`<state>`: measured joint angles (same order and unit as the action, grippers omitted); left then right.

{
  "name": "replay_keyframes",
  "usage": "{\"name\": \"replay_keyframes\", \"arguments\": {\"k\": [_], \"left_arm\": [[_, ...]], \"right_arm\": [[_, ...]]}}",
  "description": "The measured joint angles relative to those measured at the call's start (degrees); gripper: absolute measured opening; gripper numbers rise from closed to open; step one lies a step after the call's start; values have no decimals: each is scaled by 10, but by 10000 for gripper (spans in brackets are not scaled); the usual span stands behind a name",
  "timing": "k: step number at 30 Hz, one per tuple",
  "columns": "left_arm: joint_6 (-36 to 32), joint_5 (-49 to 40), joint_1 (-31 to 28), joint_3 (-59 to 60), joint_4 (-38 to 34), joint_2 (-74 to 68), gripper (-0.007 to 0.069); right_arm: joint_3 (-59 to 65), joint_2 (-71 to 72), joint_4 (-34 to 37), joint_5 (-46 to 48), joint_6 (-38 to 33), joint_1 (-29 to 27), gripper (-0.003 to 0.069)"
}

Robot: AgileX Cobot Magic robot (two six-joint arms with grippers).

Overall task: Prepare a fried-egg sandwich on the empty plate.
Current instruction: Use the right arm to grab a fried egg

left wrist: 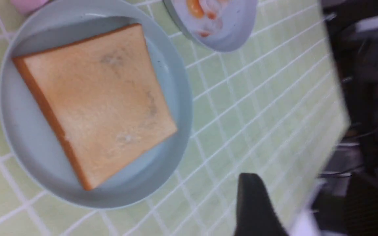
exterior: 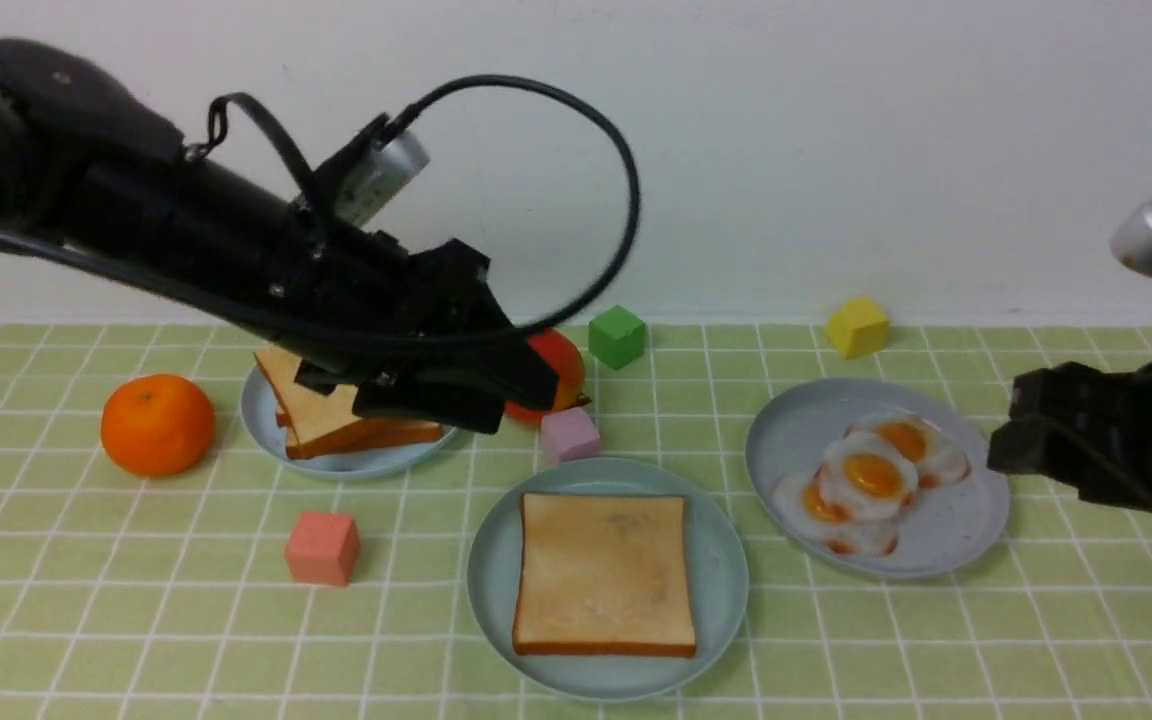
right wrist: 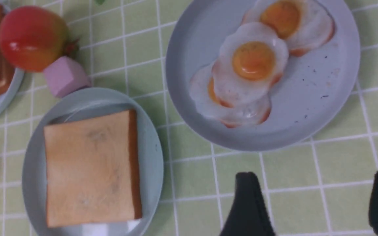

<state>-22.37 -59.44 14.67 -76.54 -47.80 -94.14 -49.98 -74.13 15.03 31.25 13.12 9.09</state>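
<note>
Golden-brown square toy toast slice [exterior: 604, 572] is lying flat on the round pale teal plastic plate [exterior: 491, 580]; glossy white fried eggs [exterior: 871, 478] are resting on the neighbouring grey speckled plate [exterior: 966, 510]. Left gripper [exterior: 511, 400] and right gripper [right wrist: 317, 203] are both hanging spread, empty.

Bright even light, blurred wrist views.

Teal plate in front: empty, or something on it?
Not empty: one toast slice lies flat on the teal plate; no egg on it.
</note>
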Motion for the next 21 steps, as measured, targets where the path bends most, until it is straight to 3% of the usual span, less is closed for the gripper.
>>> {"name": "replay_keyframes", "arguments": {"k": [2,7,10,14,18,19,21], "left_arm": [[49,36,59,0,100,32,280],[124,85,163,1,226,64,139],[131,118,199,1,235,68,49],[126,168,211,1,234,68,-13],[124,224,209,1,236,68,-13],[124,226,209,1,236,68,-13],[123,247,209,1,236,66,-13]], "right_arm": [[0,-32,21,-27,4,0,496],[-3,-97,71,-62,5,-6,497],[-14,-138,106,-62,0,-27,497],[-30,-180,170,-62,-34,-62,497],[-50,-231,314,-52,-156,-104,497],[-51,-234,322,-51,-163,-106,497],[-52,-265,440,-45,-255,-121,497]]}}
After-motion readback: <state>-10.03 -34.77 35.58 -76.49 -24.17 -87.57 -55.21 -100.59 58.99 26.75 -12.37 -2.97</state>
